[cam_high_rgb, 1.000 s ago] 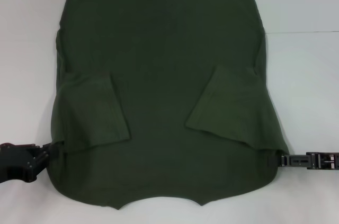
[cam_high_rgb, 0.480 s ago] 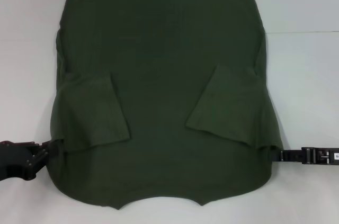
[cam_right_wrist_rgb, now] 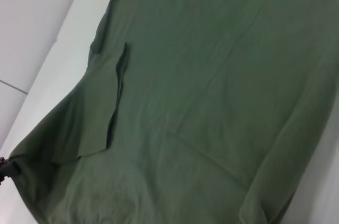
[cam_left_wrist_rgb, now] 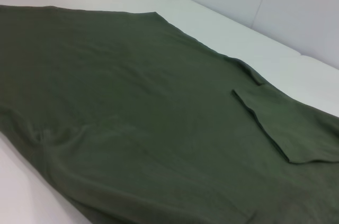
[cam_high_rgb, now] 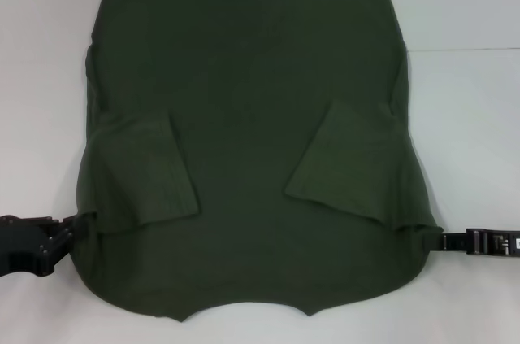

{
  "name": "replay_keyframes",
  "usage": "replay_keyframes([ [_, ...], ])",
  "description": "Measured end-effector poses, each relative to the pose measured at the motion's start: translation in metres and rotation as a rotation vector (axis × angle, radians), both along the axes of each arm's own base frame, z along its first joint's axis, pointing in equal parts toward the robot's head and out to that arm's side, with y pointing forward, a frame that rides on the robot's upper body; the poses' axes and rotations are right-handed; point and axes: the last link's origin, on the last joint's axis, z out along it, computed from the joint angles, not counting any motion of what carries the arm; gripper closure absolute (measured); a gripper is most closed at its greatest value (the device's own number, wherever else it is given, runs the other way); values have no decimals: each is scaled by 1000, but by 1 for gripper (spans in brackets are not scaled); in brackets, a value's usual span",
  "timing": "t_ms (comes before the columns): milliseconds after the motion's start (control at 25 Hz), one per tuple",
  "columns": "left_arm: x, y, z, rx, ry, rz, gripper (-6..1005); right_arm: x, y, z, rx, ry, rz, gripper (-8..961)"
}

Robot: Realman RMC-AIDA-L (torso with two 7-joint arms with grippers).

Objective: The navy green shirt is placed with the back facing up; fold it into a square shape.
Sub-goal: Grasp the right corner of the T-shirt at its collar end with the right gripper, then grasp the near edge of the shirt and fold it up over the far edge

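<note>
**Sleeves turned in, body folds still to come**

The white table fills the head view, and the navy green shirt lies flat across most of it, running from the top edge down to a scalloped collar edge at the bottom centre. Its plain back faces up. Both short sleeves already lie folded inward on the body: the left sleeve at lower left of centre, the right sleeve at lower right. That much looks done; the long body has not been folded, so the shape is far from square and the main folds remain.

The left end effector sits at the lower left edge, touching the shirt's shoulder edge; the right end effector sits at the lower right, just at the cloth. The left one is closed on fabric; whether the right one is open or closed on fabric cannot be told.
</note>
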Motion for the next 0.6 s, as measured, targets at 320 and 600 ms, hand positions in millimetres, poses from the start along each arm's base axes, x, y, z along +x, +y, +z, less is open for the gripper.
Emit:
replay_keyframes([
  [320,0,0,0,3,-21,20,930,8,-6,3,38,6,-12,910],
  [600,-1,0,8,-6,-121,159,929,13,-21,5,76,33,37,910],
])
